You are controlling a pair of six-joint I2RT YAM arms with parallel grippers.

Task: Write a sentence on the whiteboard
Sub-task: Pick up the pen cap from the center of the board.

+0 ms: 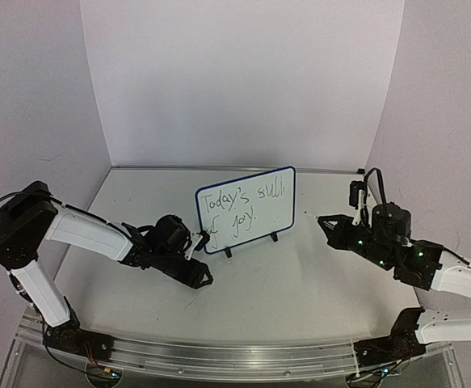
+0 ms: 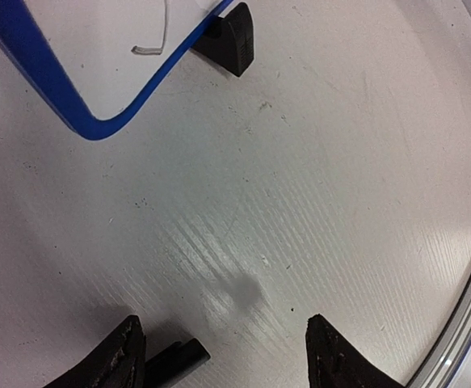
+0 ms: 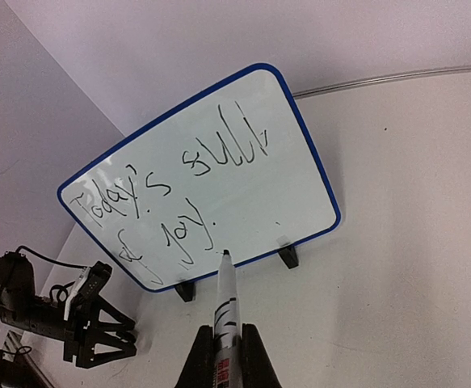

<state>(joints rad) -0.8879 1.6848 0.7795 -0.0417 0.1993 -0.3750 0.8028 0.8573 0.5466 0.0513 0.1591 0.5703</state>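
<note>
The whiteboard (image 1: 259,198) (image 3: 243,162), white with a blue rim, stands tilted back on black feet at the table's middle. The sentence (image 1: 237,208) (image 3: 170,194) reads "Today's full of joy." in two lines of black ink. My right gripper (image 1: 324,221) (image 3: 225,330) hovers right of the board, shut on a white marker (image 3: 226,303). Its black tip points at the board's lower rim, apart from it. My left gripper (image 1: 199,275) (image 2: 223,331) stands open over bare table, just below the board's lower left corner (image 2: 98,129). A short black cylinder (image 2: 178,356) lies against its left finger.
One of the board's black feet (image 2: 231,36) stands just beyond the left gripper. White backdrop walls (image 1: 243,81) close the back and sides. A metal rail (image 1: 235,356) runs along the table's near edge, by the arm bases.
</note>
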